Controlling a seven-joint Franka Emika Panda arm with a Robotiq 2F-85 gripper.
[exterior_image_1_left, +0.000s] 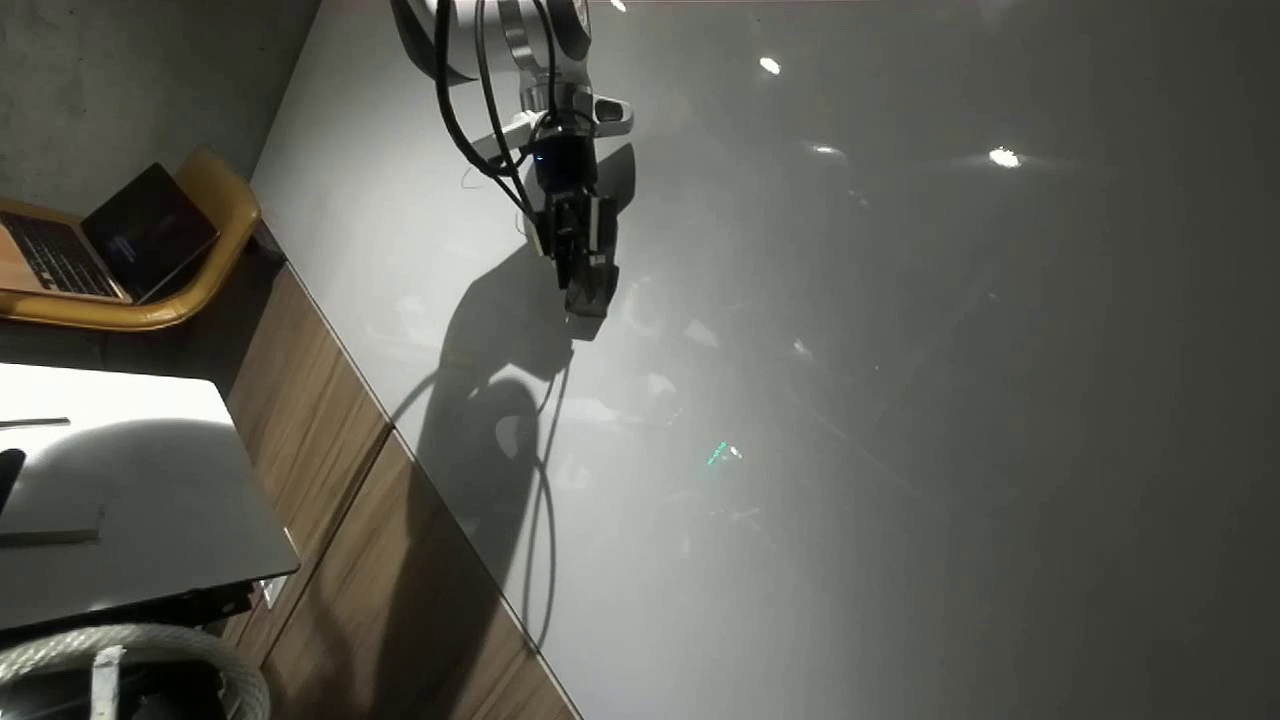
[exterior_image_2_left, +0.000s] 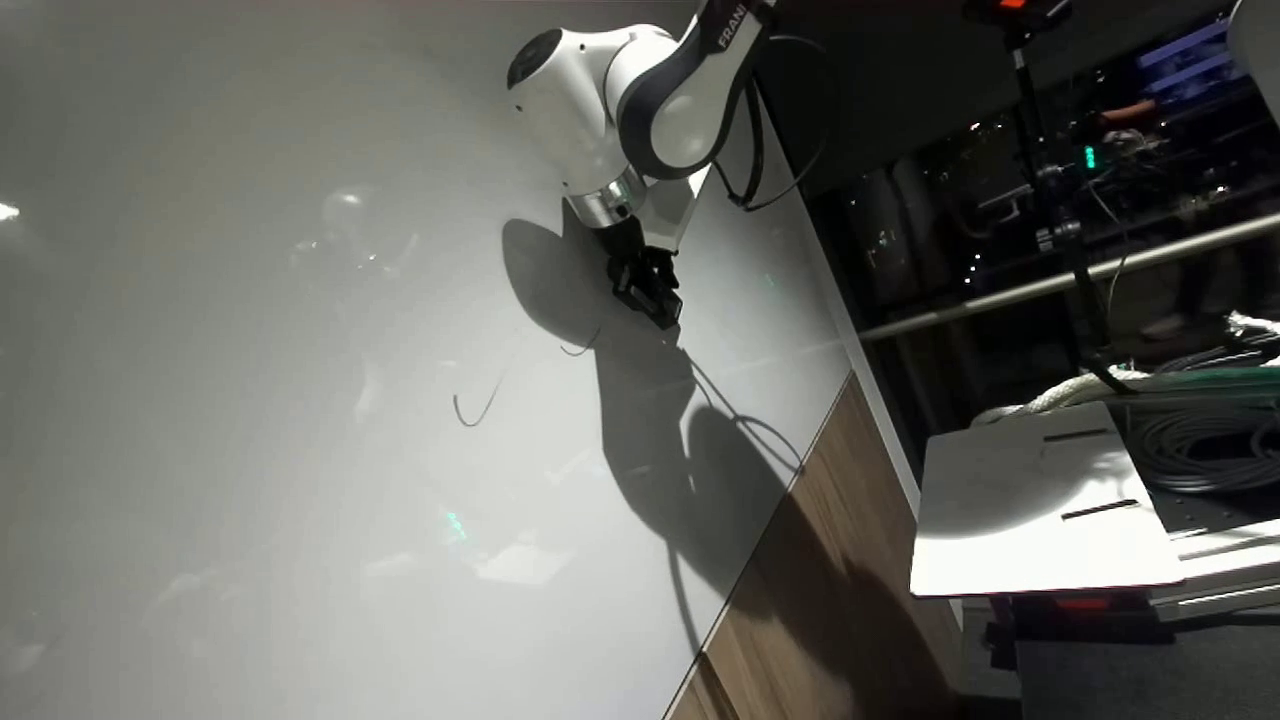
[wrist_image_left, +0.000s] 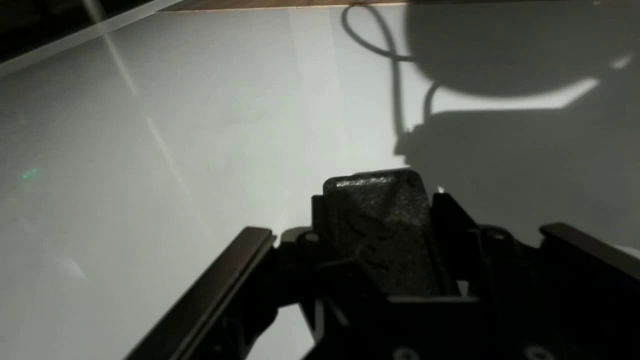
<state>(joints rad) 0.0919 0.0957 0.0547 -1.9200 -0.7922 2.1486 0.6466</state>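
Note:
A dark block with rounded corners and a rough, creased face is held between the fingers of my gripper in the wrist view. The jaws stand apart by the block's width and press on its two sides. In an exterior view the block is at the tip of the gripper, close over a large glossy white surface; I cannot tell whether it touches. Thin dark curved strokes mark that surface in an exterior view: a longer stroke and a shorter stroke nearer the gripper.
The arm casts a broad shadow across the white surface. Wood panels border it. Beyond them are a yellow chair with a laptop and a pale flat board. Black cables hang along the arm.

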